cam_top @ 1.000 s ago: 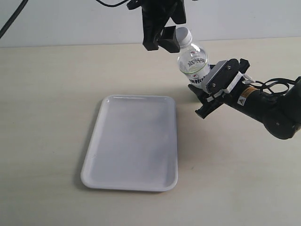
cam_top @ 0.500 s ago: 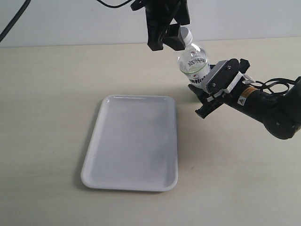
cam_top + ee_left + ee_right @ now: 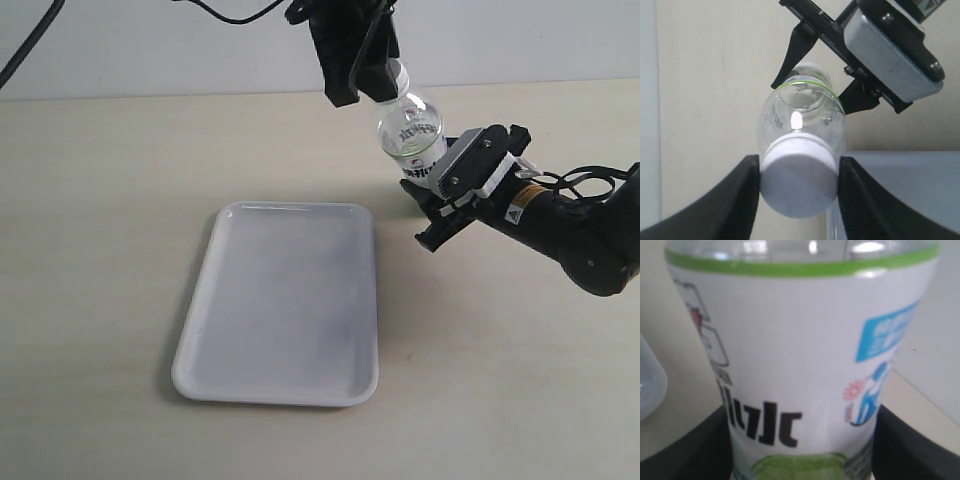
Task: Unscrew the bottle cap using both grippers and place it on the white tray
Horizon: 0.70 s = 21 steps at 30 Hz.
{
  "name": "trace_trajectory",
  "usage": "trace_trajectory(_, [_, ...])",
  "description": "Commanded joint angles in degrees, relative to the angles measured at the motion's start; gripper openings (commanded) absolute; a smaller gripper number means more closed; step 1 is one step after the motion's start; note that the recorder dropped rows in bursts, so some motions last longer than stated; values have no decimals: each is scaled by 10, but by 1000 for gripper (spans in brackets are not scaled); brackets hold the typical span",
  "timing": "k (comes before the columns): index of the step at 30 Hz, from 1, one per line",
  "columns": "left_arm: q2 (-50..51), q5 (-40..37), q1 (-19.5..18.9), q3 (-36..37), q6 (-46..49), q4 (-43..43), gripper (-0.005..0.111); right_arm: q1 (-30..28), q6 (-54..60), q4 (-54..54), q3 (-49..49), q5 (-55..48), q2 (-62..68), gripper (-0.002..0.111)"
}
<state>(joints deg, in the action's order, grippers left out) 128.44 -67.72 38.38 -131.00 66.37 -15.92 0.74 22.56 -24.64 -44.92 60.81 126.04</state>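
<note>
The clear bottle [image 3: 411, 135] with its white-and-green label is held tilted right of the white tray [image 3: 280, 300]. My right gripper [image 3: 428, 195], the one with the white block, is shut on the bottle's lower body; in the right wrist view the label [image 3: 800, 365] fills the frame between the dark fingers [image 3: 687, 450]. The all-black left gripper [image 3: 375, 88] sits over the bottle's neck from above and hides most of the cap in the exterior view. In the left wrist view the white ribbed bottle cap [image 3: 797, 175] lies between the black fingers [image 3: 737, 200], which touch it on both sides.
The tray rests on a pale beige table [image 3: 120, 200]. A corner of the tray [image 3: 905, 190] shows beneath the bottle in the left wrist view. The right arm's black body [image 3: 580, 235] stretches toward the right edge. A light wall runs along the back.
The left gripper has moved slightly right from beside the cap to over it, and its fingers have come in against the cap. The right gripper and bottle have not moved.
</note>
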Motion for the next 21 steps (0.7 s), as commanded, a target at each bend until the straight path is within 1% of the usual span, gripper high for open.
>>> trace_trajectory(1, [2, -1, -1, -3, -80, -4, 0, -1, -1, 0, -1, -11, 0, 0])
trace_trajectory(5, [2, 12, -1, -3, -178, -10, 0, -1, -1, 0, -1, -11, 0, 0])
trace_trajectory(10, [2, 3, 4, -3, -321, -11, 0, -1, -1, 0, -1, -11, 0, 0])
trace_trajectory(13, [2, 3, 5, -3, -413, -12, 0, -1, -1, 0, -1, -11, 0, 0])
trace_trajectory(17, [2, 9, 5, -3, -568, -11, 0, -1, -11, 0, -1, -11, 0, 0])
trace_trajectory(21, [2, 10, 5, -3, -636, -8, 0, -1, -17, 0, -1, -11, 0, 0])
